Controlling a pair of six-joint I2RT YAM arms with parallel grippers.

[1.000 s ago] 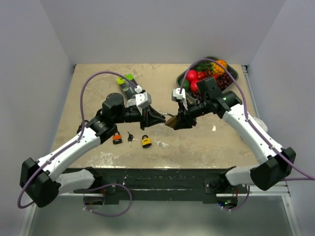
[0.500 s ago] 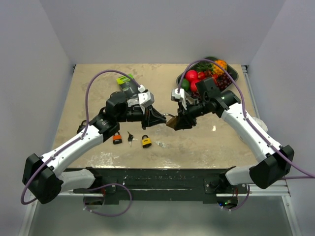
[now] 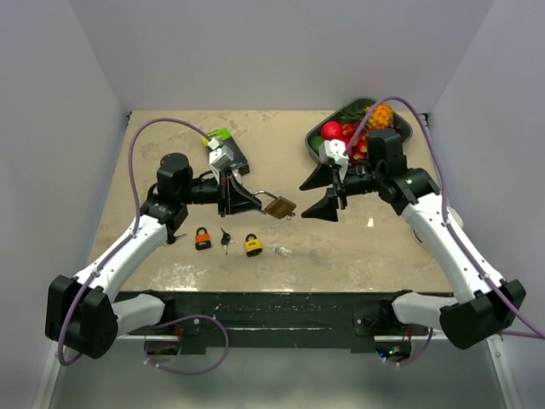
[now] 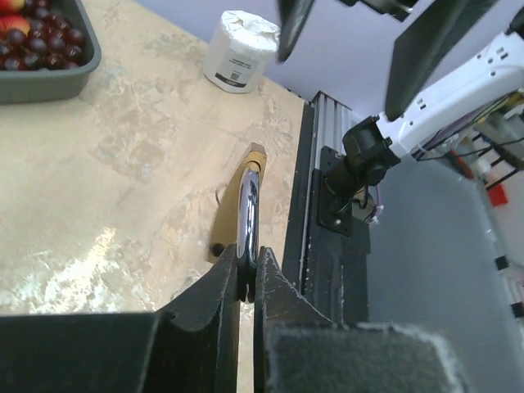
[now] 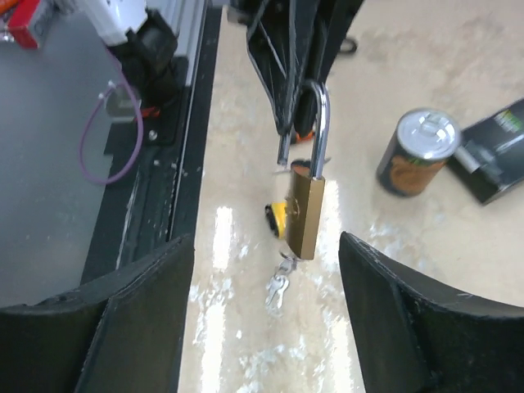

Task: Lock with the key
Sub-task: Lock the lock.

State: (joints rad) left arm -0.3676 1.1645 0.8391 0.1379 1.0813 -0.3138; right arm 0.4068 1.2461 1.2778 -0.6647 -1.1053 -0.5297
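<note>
The left gripper (image 3: 258,203) is clamping the steel shackle (image 4: 248,214) of the brass padlock (image 3: 278,205), holding it off the table (image 3: 383,247) near its middle. The lock's long axis is lying roughly level along the table's width, its body pointing at the right gripper (image 3: 320,192). A second ago that gripper was closing on the body. Now it is standing apart with its jaws spread wide, nearer the fruit tray (image 3: 405,124), and the left arm is sitting further left. Keys (image 3: 225,237), an orange padlock (image 3: 203,239) and a yellow padlock (image 3: 253,245) are lying by the near edge on mottled beige stone, with plain white walls enclosing three sides
</note>
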